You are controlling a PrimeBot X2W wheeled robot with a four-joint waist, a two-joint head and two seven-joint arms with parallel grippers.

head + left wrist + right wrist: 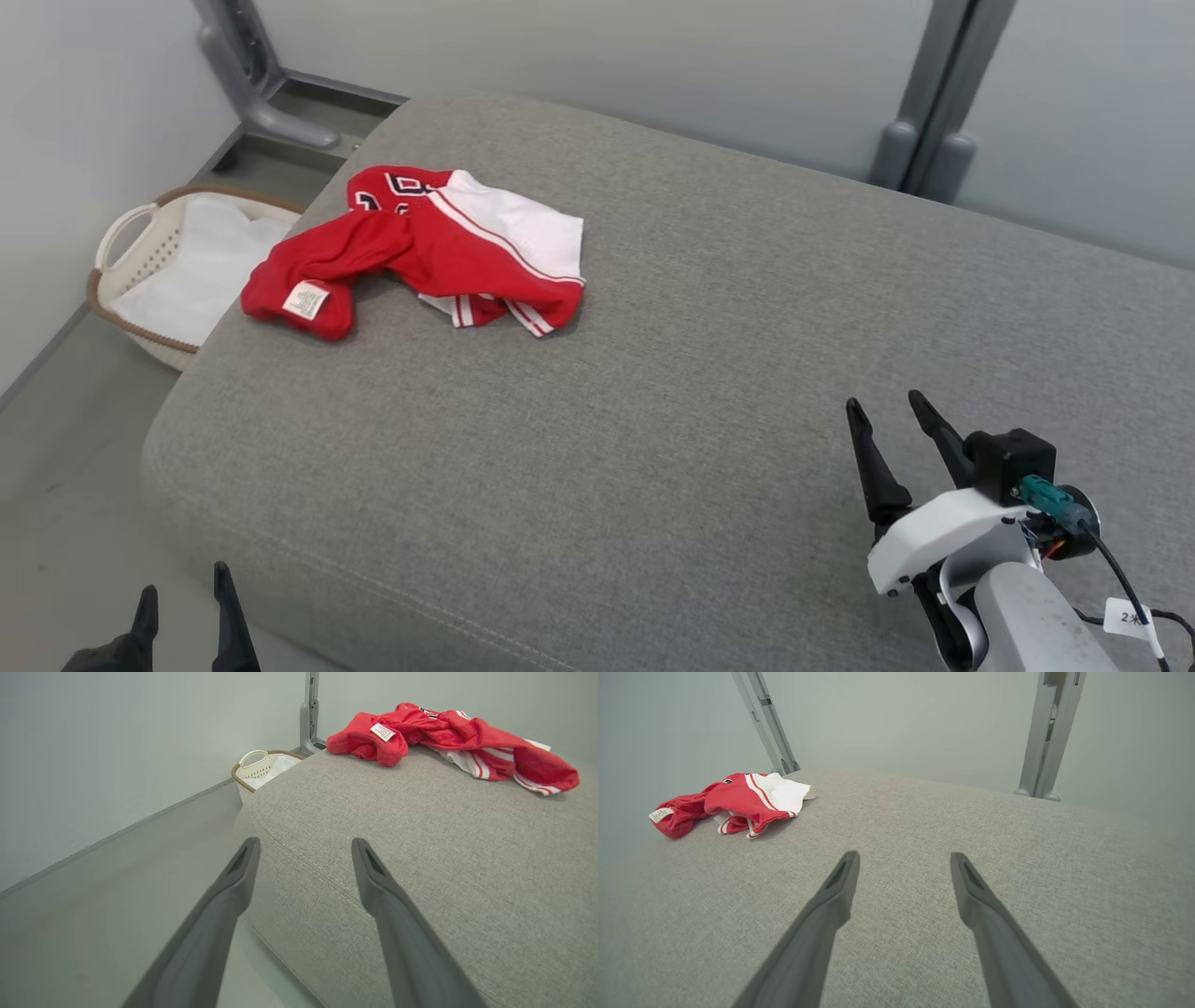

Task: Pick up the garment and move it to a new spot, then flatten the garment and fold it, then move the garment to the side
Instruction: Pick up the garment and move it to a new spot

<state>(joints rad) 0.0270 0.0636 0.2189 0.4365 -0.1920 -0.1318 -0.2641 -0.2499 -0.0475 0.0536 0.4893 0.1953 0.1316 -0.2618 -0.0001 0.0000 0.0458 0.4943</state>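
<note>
The cream plastic laundry basket [154, 254] stands on the floor just below the far left edge of the grey upholstered cushion [672, 373]. The crumpled red-and-white sports garment [420, 247] lies right at that edge, so a shallow pinch or a leftward drag could, I judge, spill it over. The left gripper [184, 579], off the near left corner, and the right gripper [883, 399], over the near right, are both spread and empty, well apart from the cloth with bare cushion between; a grey metal post [934, 121] stands behind.
</note>
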